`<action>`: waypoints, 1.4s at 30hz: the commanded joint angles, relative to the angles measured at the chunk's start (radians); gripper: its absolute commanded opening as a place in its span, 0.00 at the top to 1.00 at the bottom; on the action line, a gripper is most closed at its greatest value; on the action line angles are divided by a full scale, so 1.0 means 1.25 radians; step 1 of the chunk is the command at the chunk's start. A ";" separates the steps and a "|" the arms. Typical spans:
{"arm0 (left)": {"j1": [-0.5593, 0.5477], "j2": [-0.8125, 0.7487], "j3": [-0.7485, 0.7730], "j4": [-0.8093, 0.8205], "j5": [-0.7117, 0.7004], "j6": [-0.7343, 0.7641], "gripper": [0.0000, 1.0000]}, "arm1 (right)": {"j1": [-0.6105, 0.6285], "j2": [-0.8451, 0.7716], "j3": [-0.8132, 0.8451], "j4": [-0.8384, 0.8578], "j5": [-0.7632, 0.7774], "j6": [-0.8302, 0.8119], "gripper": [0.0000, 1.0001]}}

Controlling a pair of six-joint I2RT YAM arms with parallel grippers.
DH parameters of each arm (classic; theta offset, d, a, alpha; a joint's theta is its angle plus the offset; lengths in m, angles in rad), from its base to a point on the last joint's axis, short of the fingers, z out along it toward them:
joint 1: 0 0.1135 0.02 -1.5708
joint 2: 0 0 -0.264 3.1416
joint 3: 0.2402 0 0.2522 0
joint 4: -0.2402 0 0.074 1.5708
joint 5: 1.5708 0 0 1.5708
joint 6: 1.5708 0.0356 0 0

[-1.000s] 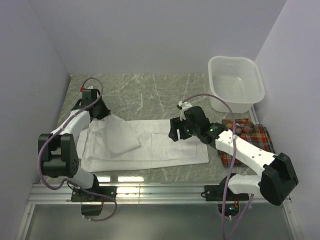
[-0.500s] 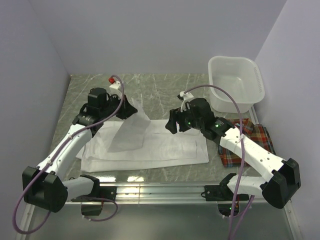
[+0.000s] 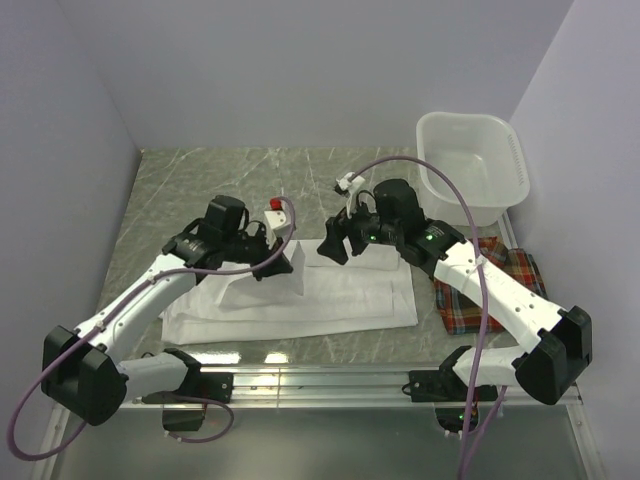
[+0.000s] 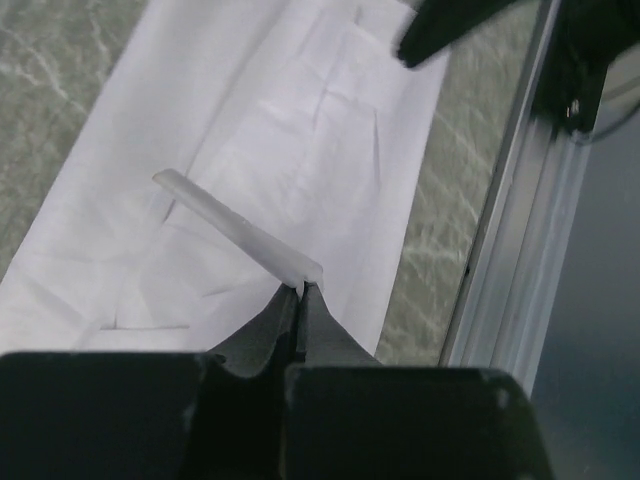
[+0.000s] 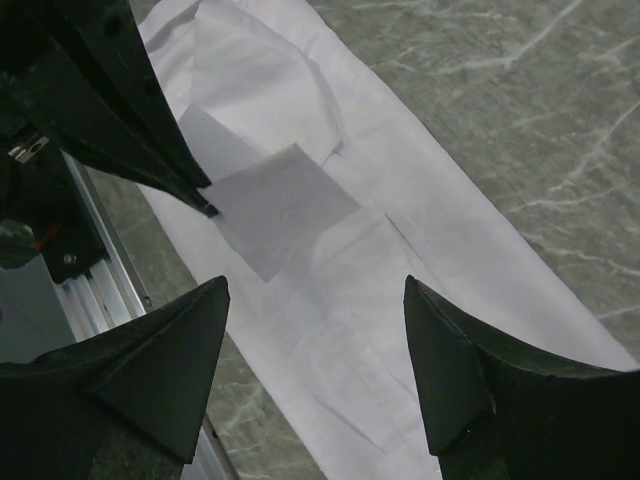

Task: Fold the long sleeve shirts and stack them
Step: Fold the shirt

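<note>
The white shirt [image 3: 350, 298] is the biggest item, spread flat from the table's centre toward 7 o'clock. The plaid shirt [image 3: 512, 262] sits in a compact heap at 4 o'clock.

The left gripper [image 3: 284, 264] has its fingers pressed together on a lifted edge of the white shirt, holding it above the layers below. The right gripper [image 3: 334, 248] hangs just beside it toward 2 o'clock, fingers wide apart and holding nothing.

In the left wrist view the pinch catches only a thin lip of cloth, so it may slip out mid-fold and land crooked. Pulling sideways could also drag the lower layers, and the two grippers are close enough to knock together.

Pale lilac walls [image 3: 300, 70] close three sides. The table [image 3: 200, 180] is smooth grey-green marble pattern, likely slippery under cloth. A white plastic basin [image 3: 468, 117] stands at 2 o'clock, and an aluminium rail [image 3: 320, 376] runs along 6 o'clock.
</note>
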 commanded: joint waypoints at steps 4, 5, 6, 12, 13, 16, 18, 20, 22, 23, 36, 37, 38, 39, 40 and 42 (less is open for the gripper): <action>-0.092 -0.015 0.059 -0.131 -0.016 0.184 0.99 | 0.005 -0.005 0.019 0.045 -0.156 -0.127 0.23; -0.096 -0.020 0.062 -0.135 -0.018 0.186 1.00 | 0.005 -0.003 0.014 0.051 -0.182 -0.140 0.23; -0.100 -0.021 0.061 -0.140 -0.017 0.200 1.00 | 0.004 0.000 0.013 0.056 -0.200 -0.148 0.24; -0.103 -0.053 0.068 -0.125 -0.015 0.208 0.99 | 0.005 0.057 0.039 -0.019 -0.320 -0.226 0.27; -0.103 -0.054 0.069 -0.122 -0.013 0.207 1.00 | 0.005 0.072 0.045 -0.031 -0.334 -0.233 0.28; -0.105 -0.053 0.075 -0.125 -0.010 0.209 1.00 | 0.009 0.089 0.034 -0.041 -0.376 -0.243 0.30; -0.105 -0.049 0.081 -0.132 0.000 0.214 0.99 | 0.010 0.092 0.020 -0.017 -0.387 -0.236 0.31; -0.105 -0.047 0.089 -0.144 0.011 0.220 0.99 | 0.009 0.093 0.002 0.002 -0.387 -0.227 0.31; -0.105 -0.051 0.090 -0.152 0.020 0.224 0.99 | 0.009 0.095 0.002 0.013 -0.382 -0.227 0.31; -0.105 -0.054 0.090 -0.155 0.020 0.226 1.00 | 0.009 0.099 0.004 0.015 -0.383 -0.230 0.31; -0.108 -0.046 0.108 -0.206 0.063 0.268 0.99 | 0.016 0.154 0.044 0.007 -0.409 -0.264 0.31; -0.108 -0.045 0.111 -0.212 0.068 0.270 0.99 | 0.018 0.158 0.048 0.011 -0.415 -0.263 0.31; -0.108 -0.040 0.111 -0.216 0.074 0.274 1.00 | 0.018 0.160 0.049 0.013 -0.422 -0.263 0.31; -0.108 -0.037 0.111 -0.222 0.075 0.278 0.99 | 0.020 0.164 0.050 0.017 -0.432 -0.264 0.31; -0.108 -0.035 0.112 -0.229 0.076 0.281 0.99 | 0.023 0.165 0.056 0.017 -0.436 -0.265 0.31; -0.108 -0.024 0.115 -0.241 0.073 0.288 0.99 | 0.020 0.175 0.061 0.012 -0.446 -0.272 0.31</action>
